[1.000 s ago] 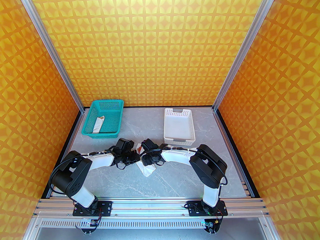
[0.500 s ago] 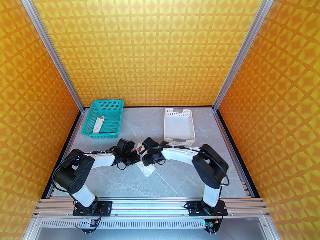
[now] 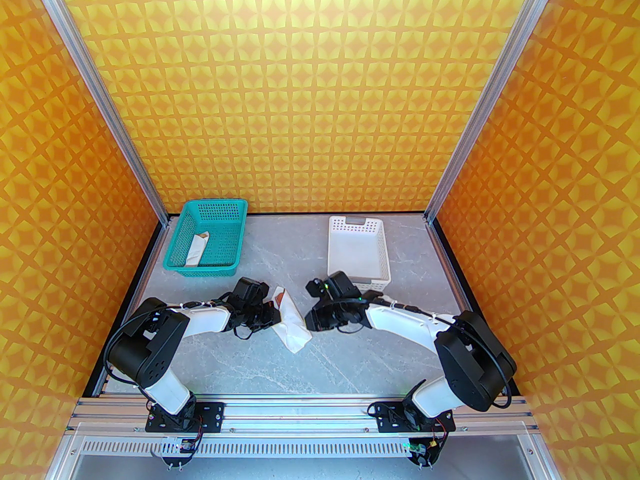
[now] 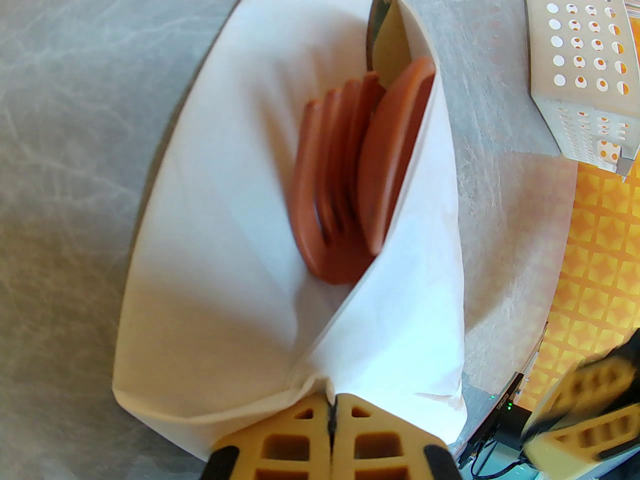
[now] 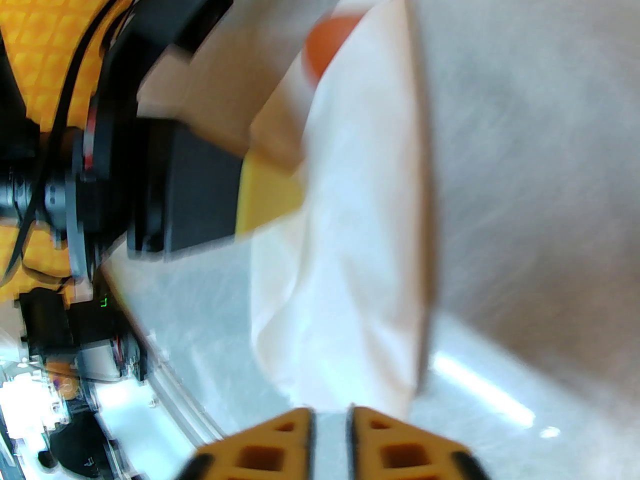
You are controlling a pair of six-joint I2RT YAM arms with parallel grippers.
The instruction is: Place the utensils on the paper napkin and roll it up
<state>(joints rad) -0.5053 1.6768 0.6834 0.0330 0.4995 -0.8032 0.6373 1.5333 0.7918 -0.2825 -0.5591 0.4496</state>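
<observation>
- Your left gripper (image 4: 332,413) is pinched tight on a fold at the near end of the paper napkin (image 4: 225,218).
- Just ahead of those fingertips, the napkin wraps around the utensils (image 4: 345,178), whose orange ends show at its open mouth.
- Your right gripper (image 5: 330,418) has its jaws drawn together and empty, with the napkin's corner just ahead of them.
- Farther ahead and to the right of the left gripper stands a white perforated basket (image 4: 585,58).

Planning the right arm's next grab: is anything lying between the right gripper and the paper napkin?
Nothing visible does. The paper napkin lies just ahead of the right gripper, which is shut and empty. The left gripper pinches the napkin's opposite side, with the utensils inside the fold.
</observation>
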